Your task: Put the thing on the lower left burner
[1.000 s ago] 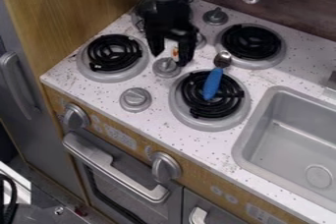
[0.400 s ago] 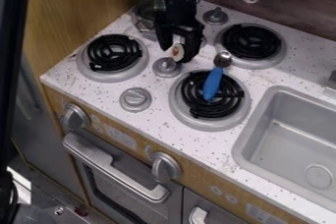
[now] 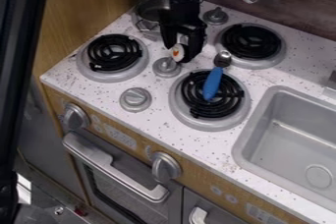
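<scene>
Camera view: Black gripper (image 3: 178, 52), jaws seemingly clamped on a small round toy (image 3: 177, 53); carried low toward the near-left burner (image 3: 113, 53), it could strike the knob (image 3: 166, 67) and slip.

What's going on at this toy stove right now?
The robot arm's gripper is over the stovetop with a small white piece with a red-orange spot at its tip; I can't tell whether it is firmly held. The piece is not yet on the lower left burner. A blue-handled spoon lies across the front right burner.
</scene>
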`<action>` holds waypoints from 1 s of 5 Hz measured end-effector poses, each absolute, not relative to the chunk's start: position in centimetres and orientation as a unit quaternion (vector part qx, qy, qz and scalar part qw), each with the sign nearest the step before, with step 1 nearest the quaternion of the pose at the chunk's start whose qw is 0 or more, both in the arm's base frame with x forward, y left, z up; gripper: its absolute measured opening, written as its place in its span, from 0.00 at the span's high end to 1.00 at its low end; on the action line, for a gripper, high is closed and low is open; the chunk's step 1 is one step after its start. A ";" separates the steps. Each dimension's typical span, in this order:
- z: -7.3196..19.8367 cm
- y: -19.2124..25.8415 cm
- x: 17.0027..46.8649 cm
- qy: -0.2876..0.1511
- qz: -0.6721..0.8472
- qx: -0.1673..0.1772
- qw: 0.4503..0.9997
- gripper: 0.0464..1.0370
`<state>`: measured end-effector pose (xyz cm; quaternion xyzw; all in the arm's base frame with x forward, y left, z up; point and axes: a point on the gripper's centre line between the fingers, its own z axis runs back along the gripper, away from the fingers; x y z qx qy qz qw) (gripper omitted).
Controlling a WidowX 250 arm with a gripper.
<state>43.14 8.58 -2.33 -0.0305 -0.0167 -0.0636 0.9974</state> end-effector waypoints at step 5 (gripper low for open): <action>-2.9 8.4 42.7 -0.022 -0.071 -0.031 0.997 0.59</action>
